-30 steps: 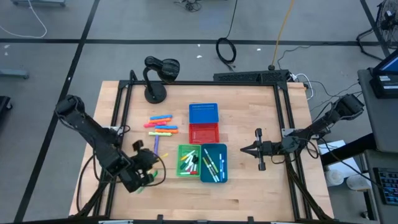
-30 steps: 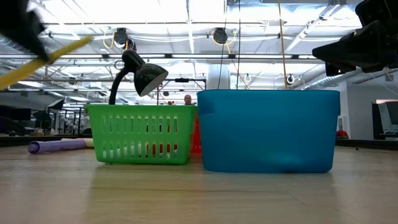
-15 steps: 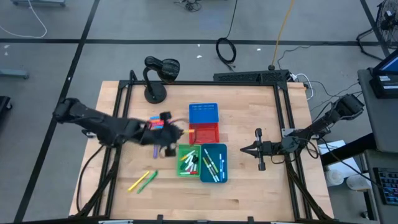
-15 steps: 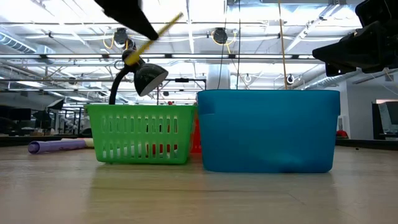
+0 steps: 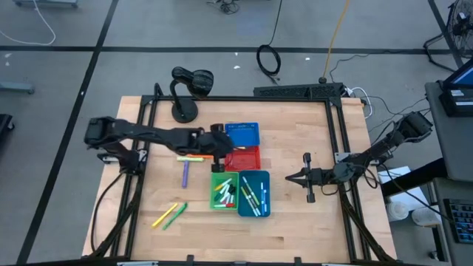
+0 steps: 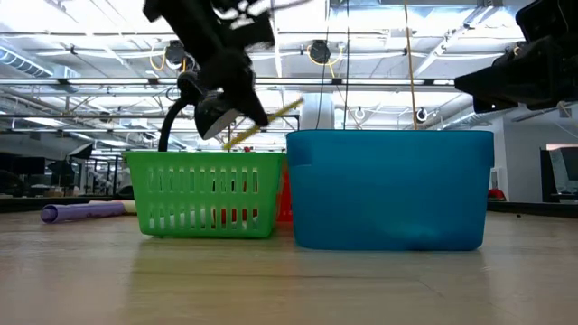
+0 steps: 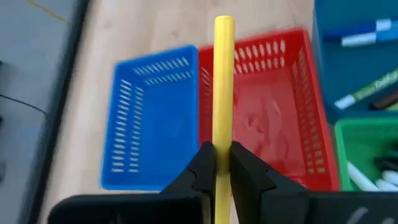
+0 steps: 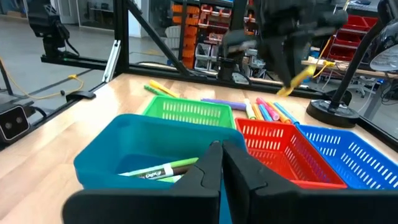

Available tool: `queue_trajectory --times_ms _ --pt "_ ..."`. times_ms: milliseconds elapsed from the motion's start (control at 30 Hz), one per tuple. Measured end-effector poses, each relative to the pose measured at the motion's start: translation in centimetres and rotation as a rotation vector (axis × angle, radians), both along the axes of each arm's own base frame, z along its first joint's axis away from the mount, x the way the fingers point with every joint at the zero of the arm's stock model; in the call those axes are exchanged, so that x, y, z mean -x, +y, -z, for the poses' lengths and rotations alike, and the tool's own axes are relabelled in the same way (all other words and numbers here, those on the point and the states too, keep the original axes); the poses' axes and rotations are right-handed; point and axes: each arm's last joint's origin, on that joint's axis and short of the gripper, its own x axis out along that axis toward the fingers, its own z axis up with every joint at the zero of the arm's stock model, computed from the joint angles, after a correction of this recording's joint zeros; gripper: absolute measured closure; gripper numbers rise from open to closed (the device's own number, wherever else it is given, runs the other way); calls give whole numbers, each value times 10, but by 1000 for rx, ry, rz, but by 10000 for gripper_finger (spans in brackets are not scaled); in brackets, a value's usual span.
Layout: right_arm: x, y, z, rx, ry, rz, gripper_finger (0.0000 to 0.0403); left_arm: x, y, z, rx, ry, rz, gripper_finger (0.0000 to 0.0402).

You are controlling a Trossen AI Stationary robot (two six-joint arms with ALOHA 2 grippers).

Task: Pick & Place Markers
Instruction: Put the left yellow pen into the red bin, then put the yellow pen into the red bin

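Yellow marker (image 7: 223,93) clamped in left gripper (image 7: 222,163) above red bin (image 7: 273,118); right gripper (image 8: 222,163) closed.

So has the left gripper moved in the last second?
Yes. In the high view the left gripper has swung from the table's near-left area, across the loose markers, to the red bin, shut on a yellow marker.

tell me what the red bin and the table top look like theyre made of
Red bin: probably moulded plastic, going by its evenly slotted walls, uniform colour and slight sheen. Table top: looks like pale wood, likely butcher-block style, with visible grain strips and a smooth, low-gloss finish.
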Motion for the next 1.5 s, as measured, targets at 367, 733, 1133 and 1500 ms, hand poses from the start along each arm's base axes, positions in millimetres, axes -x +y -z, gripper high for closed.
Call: queue_trajectory --times_ms 367,733,1133,1500 --pt "0 0 1 4 11 0 403 -41 -1 32 82 -14 115 376" --pt "0 0 1 5 14 -1 403 -44 0 43 172 -2 12 329" --pt "0 0 2 6 14 -1 403 -35 -7 35 203 27 -10 233" --pt "0 0 3 -10 31 1 403 45 -58 -26 447 224 -172 225"
